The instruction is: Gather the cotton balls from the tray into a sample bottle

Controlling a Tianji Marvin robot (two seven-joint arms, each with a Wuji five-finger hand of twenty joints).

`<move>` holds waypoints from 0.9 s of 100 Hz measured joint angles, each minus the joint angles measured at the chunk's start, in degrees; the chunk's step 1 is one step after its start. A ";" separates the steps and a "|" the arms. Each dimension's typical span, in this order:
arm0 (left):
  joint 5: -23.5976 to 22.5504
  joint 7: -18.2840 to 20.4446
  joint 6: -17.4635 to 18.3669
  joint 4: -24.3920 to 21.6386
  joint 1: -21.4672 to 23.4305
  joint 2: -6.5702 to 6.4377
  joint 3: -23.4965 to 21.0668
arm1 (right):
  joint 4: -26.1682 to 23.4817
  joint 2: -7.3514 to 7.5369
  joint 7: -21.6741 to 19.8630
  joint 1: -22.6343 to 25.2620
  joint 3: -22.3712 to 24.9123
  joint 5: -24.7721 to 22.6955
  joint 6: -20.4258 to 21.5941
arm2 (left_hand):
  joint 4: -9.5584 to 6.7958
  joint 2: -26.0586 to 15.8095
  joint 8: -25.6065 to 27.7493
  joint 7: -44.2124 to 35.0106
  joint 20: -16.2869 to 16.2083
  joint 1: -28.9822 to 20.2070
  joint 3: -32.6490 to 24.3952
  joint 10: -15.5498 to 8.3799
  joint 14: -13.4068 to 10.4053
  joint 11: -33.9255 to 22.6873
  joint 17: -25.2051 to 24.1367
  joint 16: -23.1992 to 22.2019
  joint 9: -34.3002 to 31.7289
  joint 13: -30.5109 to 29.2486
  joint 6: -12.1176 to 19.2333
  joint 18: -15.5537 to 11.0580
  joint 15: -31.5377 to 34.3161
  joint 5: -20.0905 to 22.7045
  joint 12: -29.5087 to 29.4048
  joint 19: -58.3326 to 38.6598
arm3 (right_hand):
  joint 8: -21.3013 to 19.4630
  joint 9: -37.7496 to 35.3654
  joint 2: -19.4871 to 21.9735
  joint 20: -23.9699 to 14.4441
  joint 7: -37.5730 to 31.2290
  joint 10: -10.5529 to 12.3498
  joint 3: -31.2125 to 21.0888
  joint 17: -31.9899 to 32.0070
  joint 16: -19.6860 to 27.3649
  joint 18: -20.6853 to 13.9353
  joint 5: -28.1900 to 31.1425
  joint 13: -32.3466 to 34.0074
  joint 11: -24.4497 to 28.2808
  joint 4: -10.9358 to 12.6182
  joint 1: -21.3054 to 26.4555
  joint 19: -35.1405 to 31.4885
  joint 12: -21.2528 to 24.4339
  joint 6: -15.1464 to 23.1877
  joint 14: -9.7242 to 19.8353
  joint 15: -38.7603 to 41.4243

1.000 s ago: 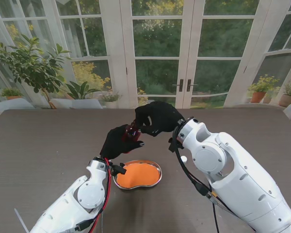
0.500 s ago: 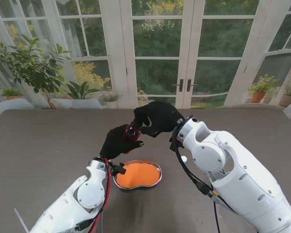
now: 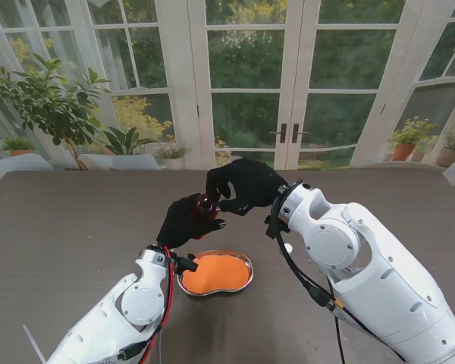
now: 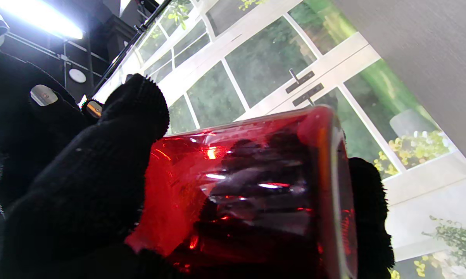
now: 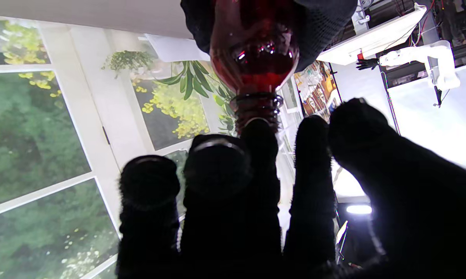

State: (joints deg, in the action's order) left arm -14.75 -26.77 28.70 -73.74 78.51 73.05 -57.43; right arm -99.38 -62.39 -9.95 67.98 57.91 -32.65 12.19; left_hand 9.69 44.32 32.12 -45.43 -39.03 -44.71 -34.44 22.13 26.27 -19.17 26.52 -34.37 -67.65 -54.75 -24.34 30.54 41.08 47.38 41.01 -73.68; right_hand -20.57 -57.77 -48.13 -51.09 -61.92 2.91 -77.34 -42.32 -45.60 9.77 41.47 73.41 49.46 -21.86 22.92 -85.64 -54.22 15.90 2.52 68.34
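Note:
My left hand (image 3: pixel 183 221), in a black glove, is shut on a red see-through sample bottle (image 3: pixel 205 205) and holds it off the table, tilted toward the right hand. The bottle (image 4: pixel 248 193) fills the left wrist view, with gloved fingers (image 4: pixel 81 186) wrapped round it. My right hand (image 3: pixel 246 184) hovers at the bottle's top. In the right wrist view its fingers (image 5: pixel 256 193) are spread and one fingertip touches the threaded mouth of the bottle (image 5: pixel 254 50); nothing shows between them. Nearer to me, a kidney-shaped metal tray (image 3: pixel 246 262) with a flat orange surface inside lies on the table. I cannot make out any cotton balls.
The dark table (image 3: pixel 68 220) stretches wide to both sides of the tray. A black cable (image 3: pixel 292 269) hangs from my right forearm close to the tray's right rim. Glass doors and potted plants (image 3: pixel 49 98) stand beyond the far edge.
My right hand has crept slightly left, its fingertips coming over the bottle's mouth. The left hand, bottle and tray have stayed put.

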 measured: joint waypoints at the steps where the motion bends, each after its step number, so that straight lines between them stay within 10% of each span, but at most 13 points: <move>1: 0.00 0.00 0.01 0.00 0.00 0.00 0.00 | 0.00 0.00 -0.01 0.01 0.02 0.08 0.00 | 0.00 0.00 0.00 0.00 0.00 0.00 0.00 0.00 0.00 0.00 0.00 0.00 0.00 0.00 0.00 0.00 0.00 0.00 0.00 0.00 | 0.00 0.01 0.00 0.00 0.01 -0.01 0.00 0.03 0.00 0.00 0.00 -0.05 -0.02 0.00 0.00 0.06 0.16 0.14 -0.02 0.00; 40: 0.04 0.17 0.00 -0.05 -0.02 0.00 0.02 | 0.00 0.07 -0.83 0.18 0.44 2.39 -0.43 | 0.00 0.00 0.00 0.00 0.00 0.00 0.00 0.00 0.00 0.00 0.00 0.00 0.00 0.00 0.00 0.00 0.00 0.00 -0.01 0.00 | 0.00 3.37 1.44 -1.48 8.77 -0.38 2.33 1.37 0.00 0.00 -0.72 -1.54 -0.86 0.44 -3.31 0.93 3.49 1.33 -0.36 -0.07; 64: 0.04 0.23 0.00 -0.06 -0.02 -0.01 0.00 | 0.07 0.05 -0.71 0.37 0.48 3.23 -0.95 | 0.00 0.00 0.00 0.00 0.00 0.00 0.00 0.00 0.00 0.00 0.00 0.00 0.00 0.00 0.00 0.00 0.00 0.00 -0.01 0.00 | -2.50 3.42 5.44 -2.18 19.29 -0.58 3.18 1.45 0.00 0.00 -1.45 -1.55 -0.86 8.82 -5.53 1.10 4.43 1.31 -0.52 -0.07; 90: -0.03 0.21 0.01 -0.06 -0.02 -0.01 -0.01 | 0.11 -0.01 0.00 0.60 0.60 3.06 -1.29 | 0.00 0.00 0.00 0.00 0.00 0.00 0.00 0.00 0.00 0.00 0.00 0.00 0.00 0.00 0.00 0.00 0.00 0.00 -0.01 0.00 | -4.41 3.43 7.06 -2.22 23.69 -0.69 4.75 1.45 0.00 0.00 -2.78 -1.55 -0.86 9.59 -6.89 1.13 4.67 -0.12 -0.58 -0.07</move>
State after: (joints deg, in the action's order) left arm -14.77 -26.55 28.71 -73.79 78.49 73.04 -57.44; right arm -99.26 -62.40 -9.95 68.58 58.51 -29.59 10.91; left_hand 9.69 44.32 32.12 -45.43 -39.03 -44.71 -34.44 22.13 26.27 -19.17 26.52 -34.37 -67.65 -54.75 -24.34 30.54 41.08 47.38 41.00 -73.68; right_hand -24.99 -54.35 -41.07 -53.31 -38.22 2.22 -72.59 -40.87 -45.60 9.77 38.68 71.86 48.60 -12.27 16.04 -84.50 -49.55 15.78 1.94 68.27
